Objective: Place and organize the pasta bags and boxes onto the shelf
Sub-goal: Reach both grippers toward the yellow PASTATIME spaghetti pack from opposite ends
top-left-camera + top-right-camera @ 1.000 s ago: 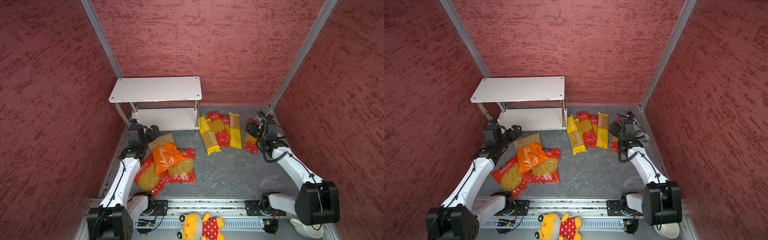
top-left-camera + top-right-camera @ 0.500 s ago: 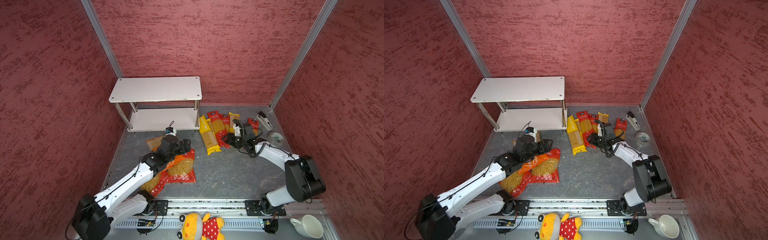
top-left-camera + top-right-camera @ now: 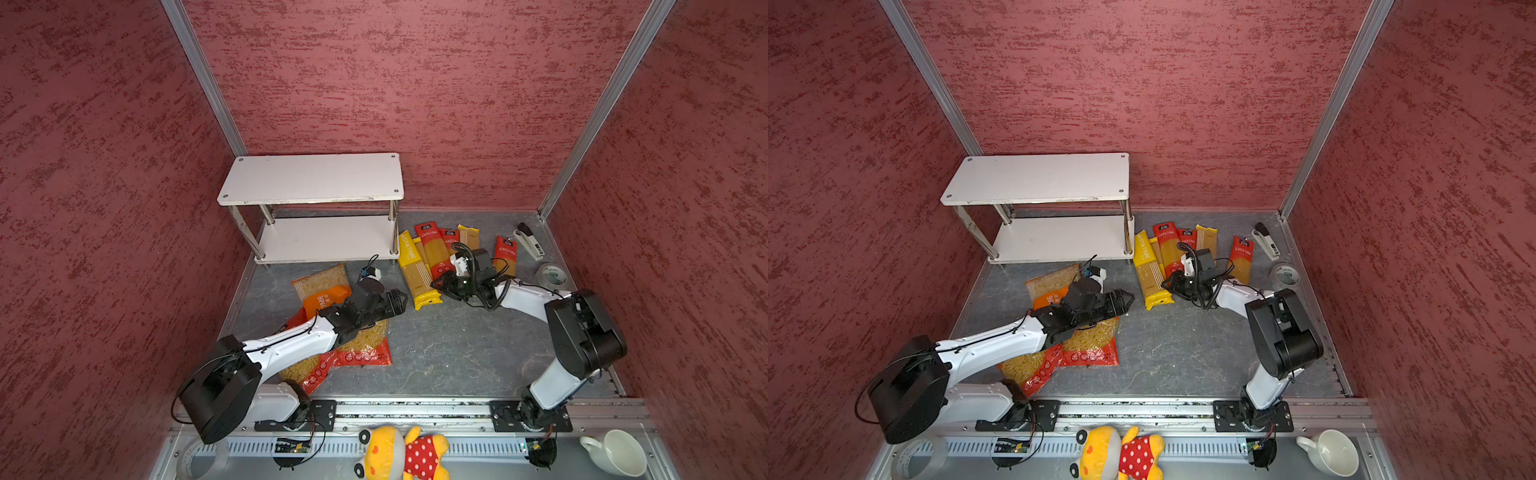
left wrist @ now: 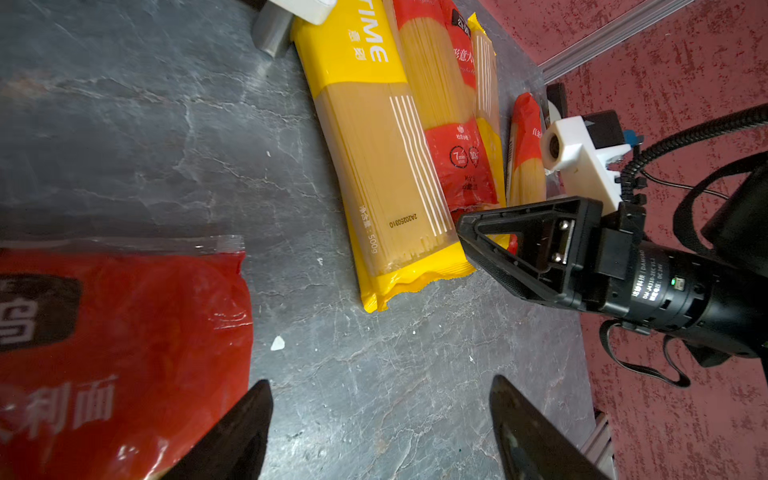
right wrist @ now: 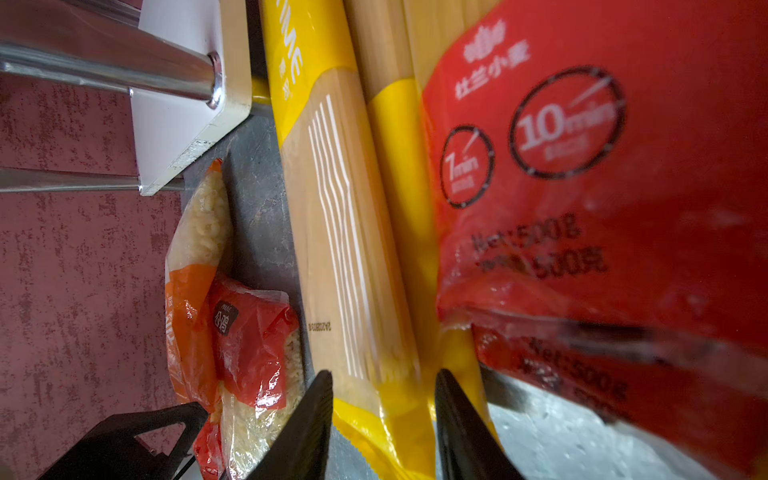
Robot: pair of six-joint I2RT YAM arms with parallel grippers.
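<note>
The white two-tier shelf [image 3: 311,178] stands at the back left with bare boards. Several long pasta boxes lie fanned to its right: a yellow one [image 3: 417,274] nearest the shelf, red ones [image 3: 434,249] beside it, and one red [image 3: 505,257] apart. My right gripper [image 5: 384,374] is closing on the yellow box's near end [image 5: 374,332]; in both top views it [image 3: 1167,284] sits low there. Three bags overlap at front left: orange [image 3: 322,286] and red [image 3: 365,345]. My left gripper [image 4: 380,399] is open over bare floor between a red bag [image 4: 124,332] and the yellow box [image 4: 386,174].
A stapler [image 3: 528,243] and a tape roll [image 3: 550,276] lie by the right wall. A plush toy [image 3: 403,453] and a white mug [image 3: 615,453] sit on the front rail. My left arm lies across the bags.
Both arms have swung in from the sides toward the middle. The right gripper's jaws have narrowed onto the yellow box's end. The left gripper has passed over the bags to the right.
</note>
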